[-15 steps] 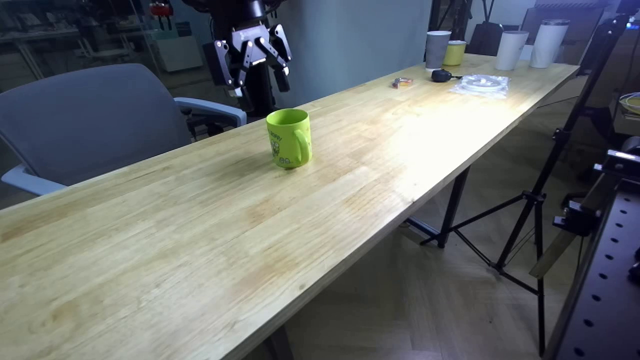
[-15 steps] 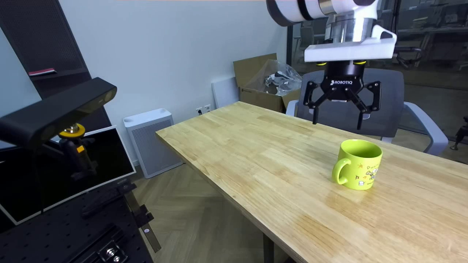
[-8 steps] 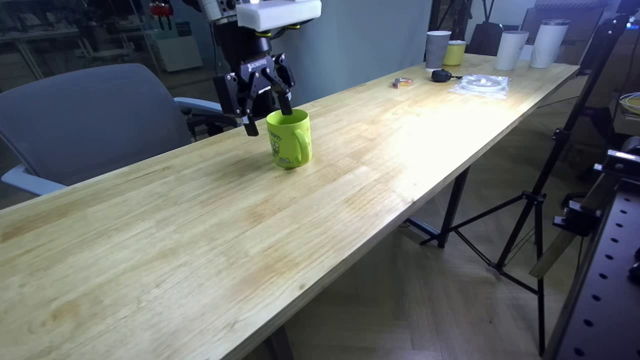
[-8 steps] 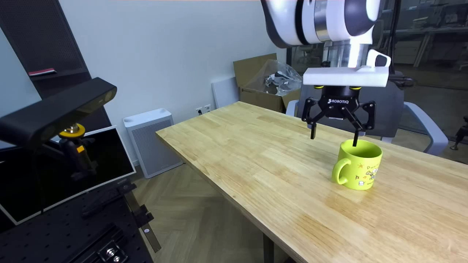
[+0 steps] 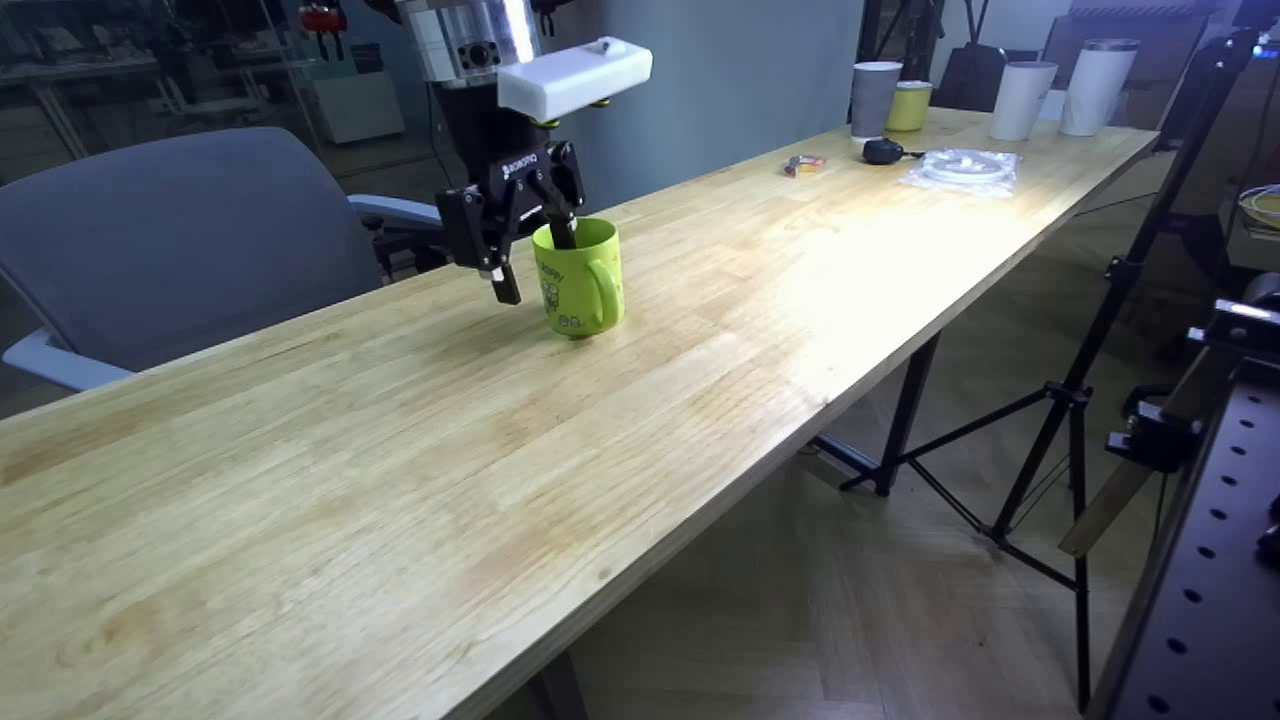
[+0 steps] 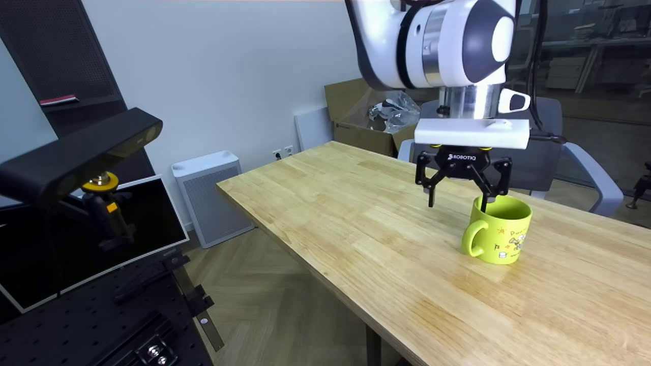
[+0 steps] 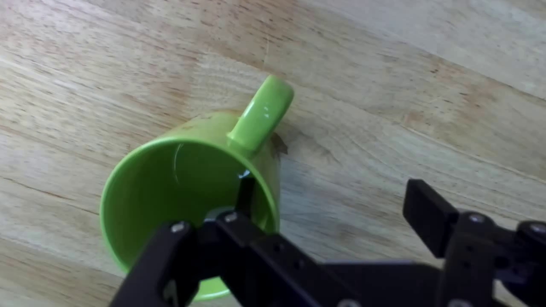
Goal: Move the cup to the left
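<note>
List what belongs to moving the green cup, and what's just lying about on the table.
For the job:
lime-green cup
open gripper

Lying about:
grey cup
yellow cup
shorter white cup
taller white cup
black object
bagged white item
small reddish item

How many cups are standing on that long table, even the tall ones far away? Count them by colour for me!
Green cup: 1
Yellow cup: 1
Grey cup: 1
White: 2, the shorter cup and the taller cup
Total: 5
</note>
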### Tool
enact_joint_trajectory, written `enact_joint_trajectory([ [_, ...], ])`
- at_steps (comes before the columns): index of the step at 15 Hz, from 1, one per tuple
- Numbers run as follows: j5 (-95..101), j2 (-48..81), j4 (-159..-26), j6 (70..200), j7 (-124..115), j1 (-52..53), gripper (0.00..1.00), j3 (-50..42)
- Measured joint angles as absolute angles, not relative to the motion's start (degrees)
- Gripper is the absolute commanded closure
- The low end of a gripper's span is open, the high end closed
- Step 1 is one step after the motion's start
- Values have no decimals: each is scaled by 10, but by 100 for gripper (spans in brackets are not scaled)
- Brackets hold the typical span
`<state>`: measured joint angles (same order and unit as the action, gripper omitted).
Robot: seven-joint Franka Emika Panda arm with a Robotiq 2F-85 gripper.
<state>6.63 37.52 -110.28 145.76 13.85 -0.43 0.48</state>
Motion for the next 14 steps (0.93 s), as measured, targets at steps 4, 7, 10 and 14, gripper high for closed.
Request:
enact_joint_trajectory([
  [4,66,375,-1113,1469,152,-6,69,7],
  [7,66,375,-1116,1468,160,-8,89,13],
  [10,66,374,-1119,1467,166,-9,96,21],
  [14,65,367,-1119,1463,177,-14,96,26],
])
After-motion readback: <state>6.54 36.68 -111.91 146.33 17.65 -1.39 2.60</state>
